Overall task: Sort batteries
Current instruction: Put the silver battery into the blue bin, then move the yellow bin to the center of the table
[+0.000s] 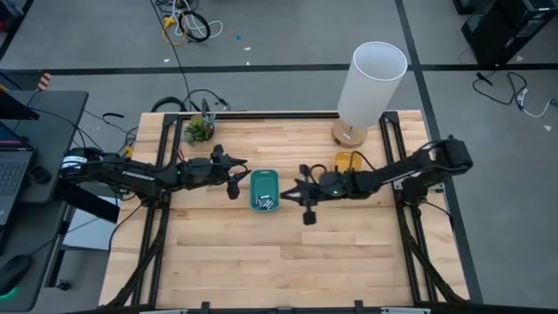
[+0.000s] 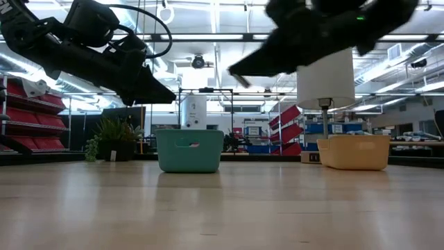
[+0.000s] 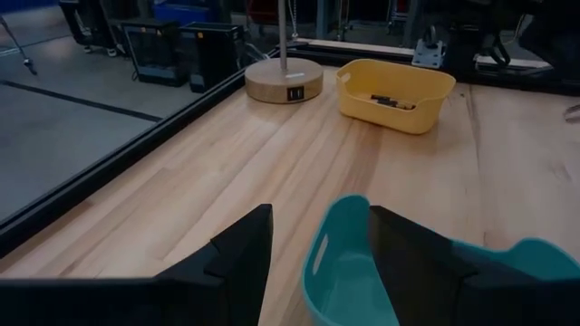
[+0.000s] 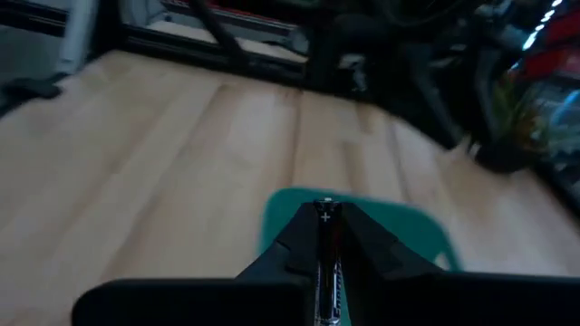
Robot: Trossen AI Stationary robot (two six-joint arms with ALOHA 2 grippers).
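The right tool (image 4: 326, 237) is clamped on 1 dark battery (image 4: 325, 244), held lengthwise between its fingers with the tip pointing forward, above the tabletop (image 1: 261, 262) just beside the teal tray (image 1: 264, 189). The right wrist view shows that tray directly ahead of and below the battery. The left tool (image 1: 235, 180) hangs on the tray's other side with its fingers apart and nothing between them; in its own view the tray's rim sits between the 2 fingers.

Several silvery batteries (image 1: 265, 202) already lie in the teal tray, and a few dark ones (image 3: 391, 101) lie in the yellow tray (image 3: 395, 93) near the lamp base (image 3: 284, 80).

Risks, as I judge them: the held battery is dark, yet it is aimed at the tray holding silvery ones, so a release here may mix the sorts. Letting go before the tool is fully over the tray would send the battery rolling off across the tabletop. The 2 tools are close on either side of the tray, so a careless sweep could knock it or make them collide.

Legible marks: a small plus sign on the battery's tip. Nothing else can be read.
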